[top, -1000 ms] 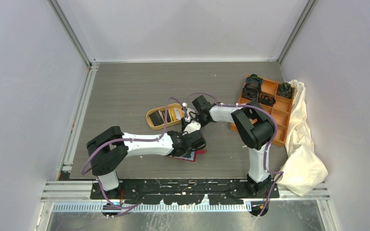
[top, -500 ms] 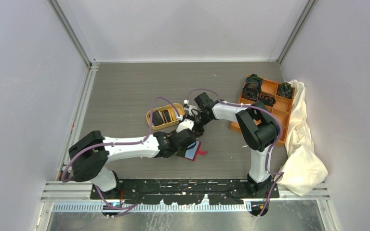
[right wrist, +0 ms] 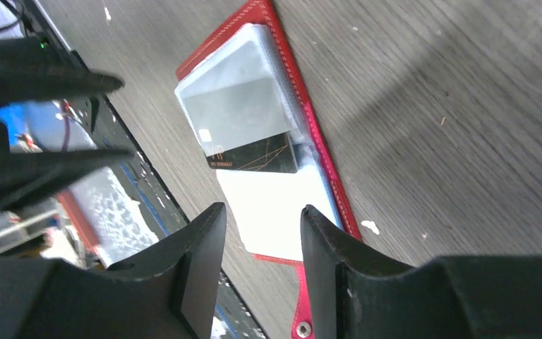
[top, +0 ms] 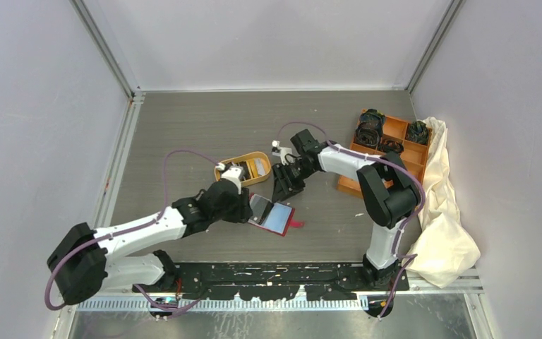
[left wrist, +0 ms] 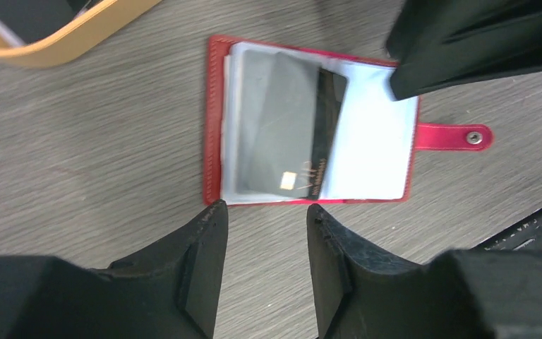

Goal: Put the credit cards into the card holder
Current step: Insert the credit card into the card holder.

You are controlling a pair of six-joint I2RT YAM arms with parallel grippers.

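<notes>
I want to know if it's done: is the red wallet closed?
No, the red wallet lies open flat, its clasp tab sticking out and a black card showing inside.

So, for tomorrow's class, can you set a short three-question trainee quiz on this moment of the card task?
1. True or false: the card holder lies closed on the table.
2. In a few words: where is the black card?
3. What is between the fingers of the left gripper? A) the black card B) the red clasp tab C) nothing

Key:
1. False: it lies open, lining up.
2. Inside the open card holder, against its pale lining.
3. C: the jaws are apart and empty, just off the card holder's edge.
</notes>
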